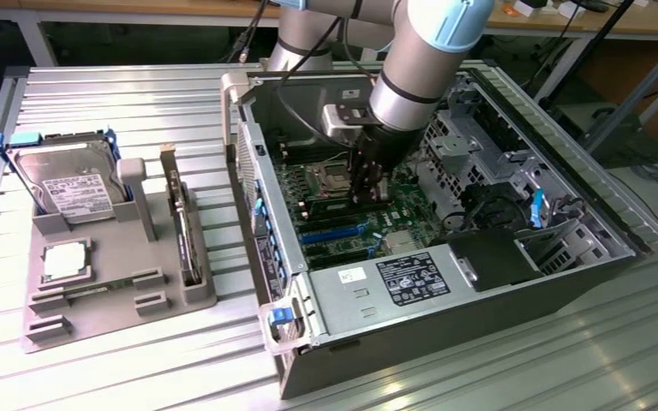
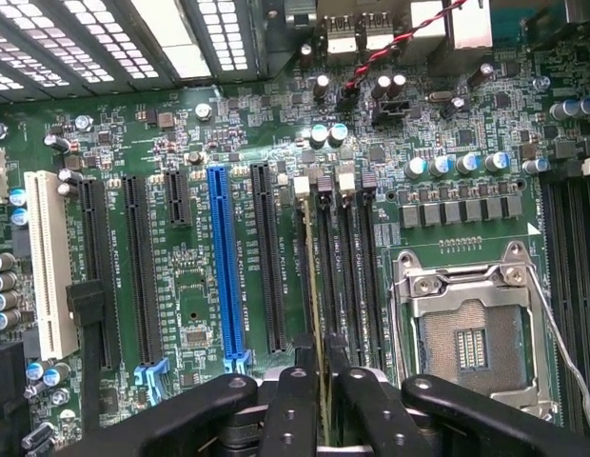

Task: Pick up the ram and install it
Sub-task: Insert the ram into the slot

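A ribbed metal table [image 1: 112, 94] is carrying two items: a grey parts tray [image 1: 100, 321] is sitting at lower left; an open computer case [image 1: 478, 334] is lying centre-right.

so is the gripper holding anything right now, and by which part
Yes: the gripper is shut on the ram, pinching its flat faces along the upper edge, over the memory slots.

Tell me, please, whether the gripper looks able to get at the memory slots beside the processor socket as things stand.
Probably yes: the gripper, shut on the ram, hangs over the memory slots inside the open case, with nothing visible between them; the processor socket sits alongside.
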`<state>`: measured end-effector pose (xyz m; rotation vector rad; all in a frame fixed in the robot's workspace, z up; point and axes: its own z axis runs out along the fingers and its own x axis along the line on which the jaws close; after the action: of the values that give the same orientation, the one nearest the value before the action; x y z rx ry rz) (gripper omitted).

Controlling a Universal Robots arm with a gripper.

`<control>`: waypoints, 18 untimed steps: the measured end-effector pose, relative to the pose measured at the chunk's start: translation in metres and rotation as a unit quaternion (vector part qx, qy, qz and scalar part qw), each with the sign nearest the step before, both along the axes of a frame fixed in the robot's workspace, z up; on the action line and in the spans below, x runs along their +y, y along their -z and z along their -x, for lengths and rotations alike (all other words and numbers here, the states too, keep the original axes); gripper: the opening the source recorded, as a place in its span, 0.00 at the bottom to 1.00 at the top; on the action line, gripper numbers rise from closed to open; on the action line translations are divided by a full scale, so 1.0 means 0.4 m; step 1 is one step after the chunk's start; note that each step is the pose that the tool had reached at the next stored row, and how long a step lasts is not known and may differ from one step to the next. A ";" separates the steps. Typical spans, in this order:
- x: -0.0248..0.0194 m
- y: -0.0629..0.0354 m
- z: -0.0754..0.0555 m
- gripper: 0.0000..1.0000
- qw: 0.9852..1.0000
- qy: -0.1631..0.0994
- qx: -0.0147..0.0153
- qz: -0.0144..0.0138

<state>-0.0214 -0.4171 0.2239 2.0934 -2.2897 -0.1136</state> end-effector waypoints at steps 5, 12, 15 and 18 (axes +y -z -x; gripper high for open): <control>0.000 0.002 0.000 0.15 1.000 -0.002 0.000 0.000; 0.000 0.006 0.000 0.15 1.000 -0.002 0.000 0.000; 0.000 0.006 0.000 0.15 1.000 -0.002 0.000 0.000; 0.000 0.006 0.000 0.15 1.000 -0.002 0.000 0.000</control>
<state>-0.0213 -0.4171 0.2214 2.0972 -2.2857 -0.1126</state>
